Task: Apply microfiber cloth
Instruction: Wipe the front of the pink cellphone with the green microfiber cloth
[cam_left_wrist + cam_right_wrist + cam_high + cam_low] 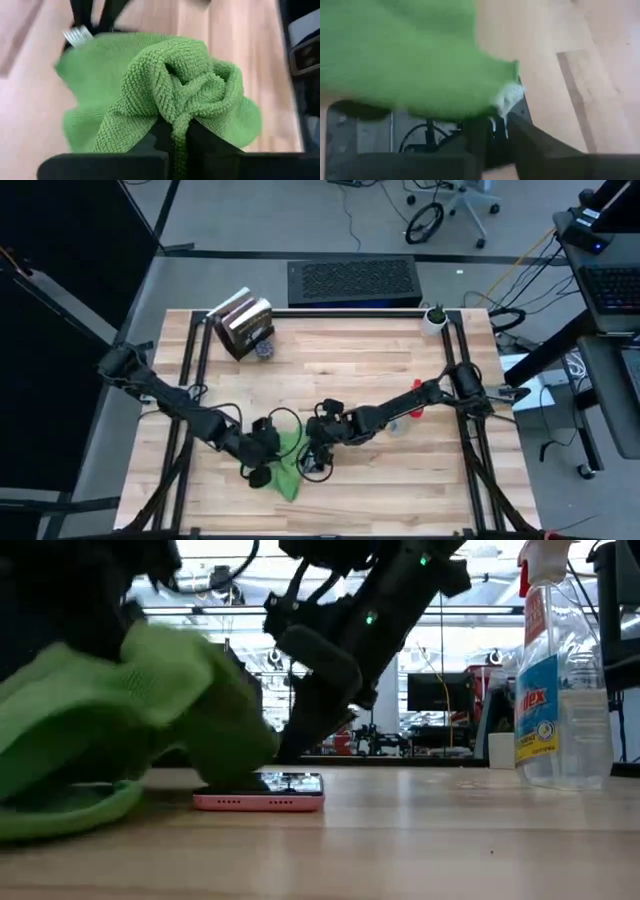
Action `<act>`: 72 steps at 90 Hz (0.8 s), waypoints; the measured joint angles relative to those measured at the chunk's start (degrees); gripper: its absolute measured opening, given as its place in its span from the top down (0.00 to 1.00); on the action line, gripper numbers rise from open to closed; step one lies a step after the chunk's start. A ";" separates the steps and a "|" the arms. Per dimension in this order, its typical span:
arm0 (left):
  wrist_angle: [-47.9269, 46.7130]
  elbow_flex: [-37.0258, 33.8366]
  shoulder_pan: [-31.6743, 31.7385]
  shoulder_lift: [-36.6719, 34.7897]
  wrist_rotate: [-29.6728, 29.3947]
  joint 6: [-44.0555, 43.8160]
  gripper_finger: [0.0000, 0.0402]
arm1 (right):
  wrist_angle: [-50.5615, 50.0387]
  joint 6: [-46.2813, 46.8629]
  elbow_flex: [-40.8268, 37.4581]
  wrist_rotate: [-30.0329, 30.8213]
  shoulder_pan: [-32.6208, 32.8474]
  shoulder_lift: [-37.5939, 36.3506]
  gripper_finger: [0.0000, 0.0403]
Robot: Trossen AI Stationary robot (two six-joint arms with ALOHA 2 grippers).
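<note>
Left gripper (175, 142) is clamped on the microfiber cloth (170, 85); a bunched fold of green fabric is pinched between its two fingers in the left wrist view. The cloth (287, 463) sits on the table (400, 480) near its front-centre, held at the left side of the phone (262, 792), a pink-edged, dark-screened device lying flat on the wood. Right gripper (318, 463) is at the phone's other side, at the cloth's edge; can't tell whether its fingers are apart or together. Spray bottle (560, 670) stands upright, well apart from the phone on the right arm's side. Books (243, 325) stand at the table's far-left corner.
</note>
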 joint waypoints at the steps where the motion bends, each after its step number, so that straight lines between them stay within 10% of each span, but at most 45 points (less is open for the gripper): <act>1: 0.02 0.14 0.01 0.00 -0.08 0.11 1.00 | 0.02 0.00 -0.16 -0.01 -0.07 0.00 0.94; 72: 28.91 0.64 8.18 22.72 -7.51 9.03 1.00 | 7.12 4.96 -3.13 -1.46 -1.41 0.81 1.00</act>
